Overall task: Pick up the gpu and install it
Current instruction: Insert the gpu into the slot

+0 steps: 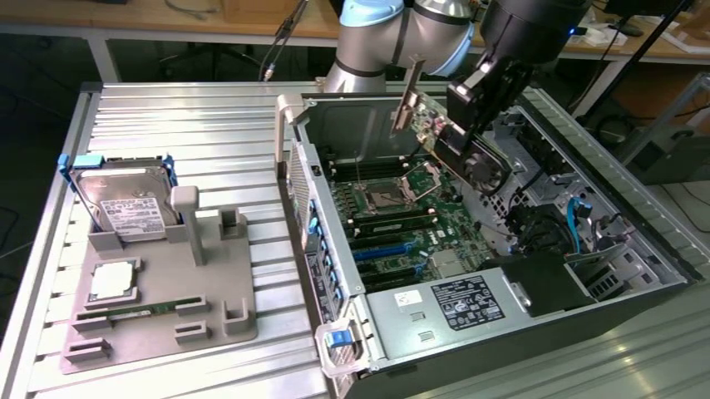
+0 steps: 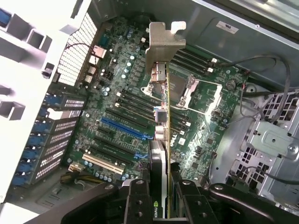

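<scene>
gripper (image 2: 163, 192) partly open around gpu (image 2: 161, 100) | hovering over motherboard (image 2: 117, 70) | my worry: any tilt, it misses blue slot (image 2: 124, 128), jams

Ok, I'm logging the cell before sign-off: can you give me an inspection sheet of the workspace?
Surface: ribbed grey metal table.
Job's things: flat gpu card with black fan and pale metal bracket, held above green motherboard in open grey computer case, unseated.
Clutter: grey tray holding silver hard drive, square silver chip, narrow green memory stick.
Grippers: black gripper partly open around the gpu.
Cables: blue cables inside the case.
Surroundings: wooden-topped bench behind.
</scene>
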Action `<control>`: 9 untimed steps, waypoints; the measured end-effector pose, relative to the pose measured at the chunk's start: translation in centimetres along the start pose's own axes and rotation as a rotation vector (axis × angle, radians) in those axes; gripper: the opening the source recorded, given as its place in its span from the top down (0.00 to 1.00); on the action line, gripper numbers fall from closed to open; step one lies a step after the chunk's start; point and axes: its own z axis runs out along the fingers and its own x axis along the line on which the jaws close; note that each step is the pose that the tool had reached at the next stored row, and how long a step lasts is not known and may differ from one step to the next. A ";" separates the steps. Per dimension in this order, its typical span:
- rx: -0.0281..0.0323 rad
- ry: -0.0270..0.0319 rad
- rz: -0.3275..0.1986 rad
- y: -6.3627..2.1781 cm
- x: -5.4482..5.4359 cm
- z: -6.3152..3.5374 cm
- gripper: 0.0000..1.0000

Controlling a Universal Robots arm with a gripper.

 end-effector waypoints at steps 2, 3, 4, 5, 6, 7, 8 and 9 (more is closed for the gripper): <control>-0.0004 0.0003 -0.013 0.00 0.0 0.00 0.73; -0.0007 0.0007 -0.025 0.00 0.0 0.00 0.73; -0.0009 0.0009 -0.032 0.00 0.0 0.00 0.73; -0.0011 0.0011 -0.039 0.00 0.0 0.00 0.73; -0.0013 0.0014 -0.046 0.00 0.0 0.00 0.73; -0.0016 0.0016 -0.055 0.00 0.0 0.00 0.73; -0.0017 0.0018 -0.061 0.00 0.0 0.00 0.73; -0.0019 0.0020 -0.068 0.00 0.0 0.00 0.73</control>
